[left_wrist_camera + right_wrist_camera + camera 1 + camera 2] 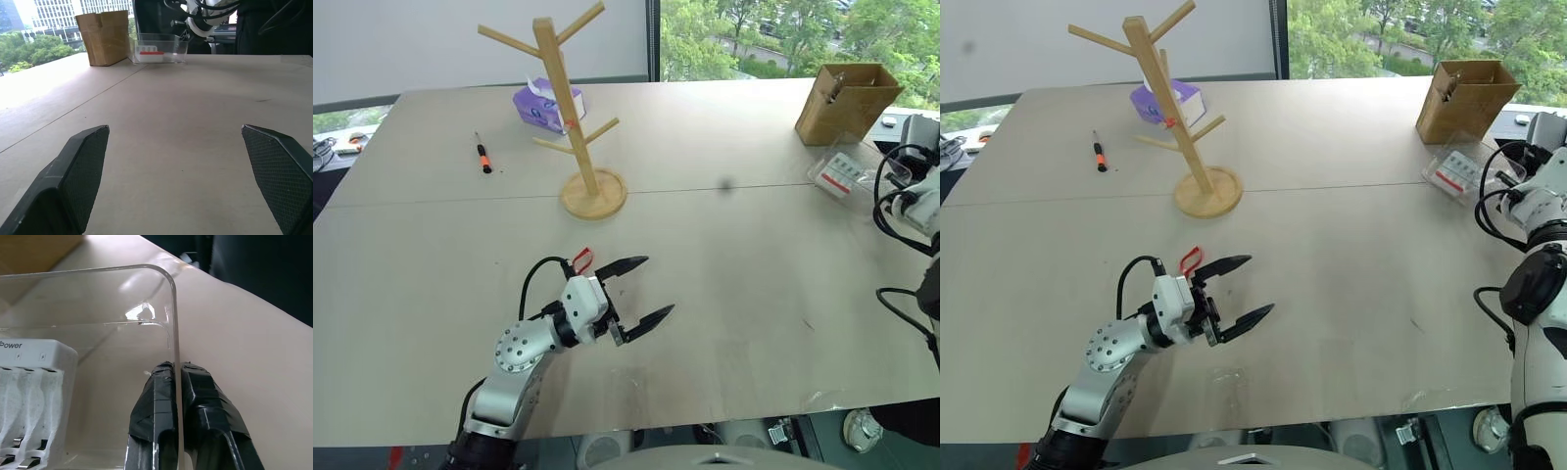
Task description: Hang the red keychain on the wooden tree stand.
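The left gripper (640, 291) is hovering low over the table (734, 245) with its two black fingers spread wide and nothing between them, which reads as readiness to take something. The red keychain (582, 260) is lying on the table just behind this gripper, close beside its wrist housing rather than ahead of the fingertips, so the open fingers are not yet lined up on it. I judge the gripper will need to draw back or turn before it can pinch the strap. The wooden tree stand (560, 88) is standing upright well beyond the left gripper and slightly to its left, its pegs angled upward so a loop can slide down and stay.

The right gripper (177, 382) is far off to the right, its fingers pressed together on the thin wall of a clear plastic tray (98, 293), one finger inside and one outside. A white battery charger (29, 396) is sitting in that tray. This grip seems aimed at shifting the tray, perhaps to clear working room; that is a guess.
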Controlling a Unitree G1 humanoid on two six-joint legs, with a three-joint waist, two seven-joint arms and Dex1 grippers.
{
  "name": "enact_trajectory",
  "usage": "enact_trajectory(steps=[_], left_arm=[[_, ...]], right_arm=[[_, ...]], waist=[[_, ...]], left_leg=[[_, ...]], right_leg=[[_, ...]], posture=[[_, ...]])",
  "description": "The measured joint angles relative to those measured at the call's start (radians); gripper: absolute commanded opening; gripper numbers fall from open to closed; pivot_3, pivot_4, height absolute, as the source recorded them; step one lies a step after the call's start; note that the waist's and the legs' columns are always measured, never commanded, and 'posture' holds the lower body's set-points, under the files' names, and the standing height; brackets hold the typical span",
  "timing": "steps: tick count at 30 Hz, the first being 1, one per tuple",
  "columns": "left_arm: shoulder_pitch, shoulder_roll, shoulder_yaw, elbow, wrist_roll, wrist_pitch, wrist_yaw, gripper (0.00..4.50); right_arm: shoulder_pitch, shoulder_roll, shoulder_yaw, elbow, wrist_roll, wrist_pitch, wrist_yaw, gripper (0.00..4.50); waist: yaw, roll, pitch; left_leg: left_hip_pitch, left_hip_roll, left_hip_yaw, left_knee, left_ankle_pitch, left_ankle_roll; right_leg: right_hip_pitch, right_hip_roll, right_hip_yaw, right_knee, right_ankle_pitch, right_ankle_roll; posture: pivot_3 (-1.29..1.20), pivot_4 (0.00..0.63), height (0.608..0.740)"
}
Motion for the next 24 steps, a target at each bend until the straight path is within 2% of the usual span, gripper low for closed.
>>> enact_trajectory(steps=[1,2,4,6,9,11,12,15,19,21,23,24], left_arm=[[0.0,0.001,0.0,0.0,0.0,0.0,0.0,4.5],[0.003,0.002,0.0,0.0,0.0,0.001,0.0,4.5],[0.006,0.003,0.0,0.0,0.0,0.001,0.001,4.5],[0.006,0.005,0.0,0.0,0.0,0.002,0.001,4.5],[0.007,0.006,0.0,0.0,0.0,0.004,0.001,4.5],[0.007,0.006,0.0,0.0,0.0,0.005,0.002,4.5],[0.007,0.006,0.0,0.0,0.0,0.006,0.003,4.5],[0.007,0.0,0.002,0.0,-0.001,0.025,0.024,4.5],[0.011,-0.023,0.017,-0.007,-0.004,0.07,0.084,4.5],[0.008,-0.086,0.052,-0.035,-0.022,0.152,0.197,4.5],[0.003,-0.126,0.075,-0.063,-0.028,0.219,0.287,4.5],[0.0,-0.169,0.094,-0.104,-0.024,0.298,0.383,4.5]], right_arm=[[0.001,-0.003,-0.001,0.0,-0.001,-0.005,-0.008,0.06],[0.005,-0.008,0.001,0.0,-0.006,-0.008,-0.01,0.56],[0.006,-0.011,0.002,0.0,-0.01,-0.011,-0.008,0.99],[0.006,-0.015,0.005,0.0,-0.015,-0.017,-0.005,2.01],[0.006,-0.015,0.015,0.0,-0.024,-0.032,0.008,3.23],[0.005,-0.015,0.034,0.0,-0.043,-0.053,0.044,4.23],[0.003,-0.015,0.042,0.0,-0.05,-0.067,0.066,4.45],[-0.017,-0.015,0.09,-0.004,-0.083,-0.144,0.177,4.45],[-0.082,-0.012,0.153,-0.034,-0.097,-0.2,0.441,4.45],[-0.088,0.014,0.222,-0.103,-0.099,-0.228,0.725,4.45],[-0.074,0.036,0.267,-0.161,-0.094,-0.234,0.918,4.45],[-0.001,0.041,0.304,-0.276,-0.074,-0.242,1.075,4.45]], waist=[[0.0,0.0,0.0],[0.0,0.0,0.0],[0.0,0.0,0.0],[-0.001,0.0,0.0],[-0.001,0.0,0.0],[-0.001,0.0,0.0],[-0.001,0.0,0.0],[-0.001,0.002,0.0],[-0.004,0.004,0.0],[-0.005,0.004,0.0],[-0.003,0.004,0.0],[0.005,0.003,-0.001]], left_leg=[[0.0,0.0,0.0,0.0,0.0,0.0],[0.0,0.0,0.0,0.0,0.0,0.0],[0.0,0.0,0.0,0.0,0.0,0.0],[0.0,0.0,0.0,0.0,0.0,0.0],[0.0,0.0,0.0,0.0,0.0,0.0],[0.0,0.0,0.0,0.0,0.0,0.0],[0.0,0.0,0.0,0.0,0.0,0.0],[0.0,0.0,0.0,0.0,0.0,0.001],[0.0,0.001,0.001,0.0,0.0,0.001],[0.0,0.001,0.001,0.0,0.0,0.001],[0.0,0.001,0.0,0.0,0.0,0.001],[0.0,0.002,-0.004,0.0,0.0,0.001]], right_leg=[[0.0,0.0,0.0,0.0,0.0,0.0],[0.0,0.0,0.0,0.0,0.0,0.0],[0.0,0.0,0.0,0.0,0.0,0.0],[0.0,0.0,0.0,0.0,0.0,0.0],[0.0,0.0,0.0,0.0,0.0,0.0],[0.0,0.0,0.0,0.0,0.0,0.0],[0.0,0.001,0.0,0.0,0.0,0.0],[0.0,0.001,0.001,0.0,0.0,0.0],[-0.002,0.002,0.002,0.0,0.0,0.0],[-0.001,0.002,0.002,0.0,0.0,0.0],[-0.001,0.002,0.002,0.0,0.0,0.0],[0.002,0.001,0.001,-0.002,0.0,0.0]], posture=[[0.0,0.15,0.74],[0.0,0.15,0.74],[0.0,0.15,0.74],[0.0,0.15,0.74],[0.0,0.15,0.74],[0.0,0.15,0.74],[0.0,0.15,0.74],[0.0,0.15,0.74],[0.0,0.15,0.74],[0.0,0.15,0.74],[0.0,0.15,0.74],[0.0,0.15,0.74]])
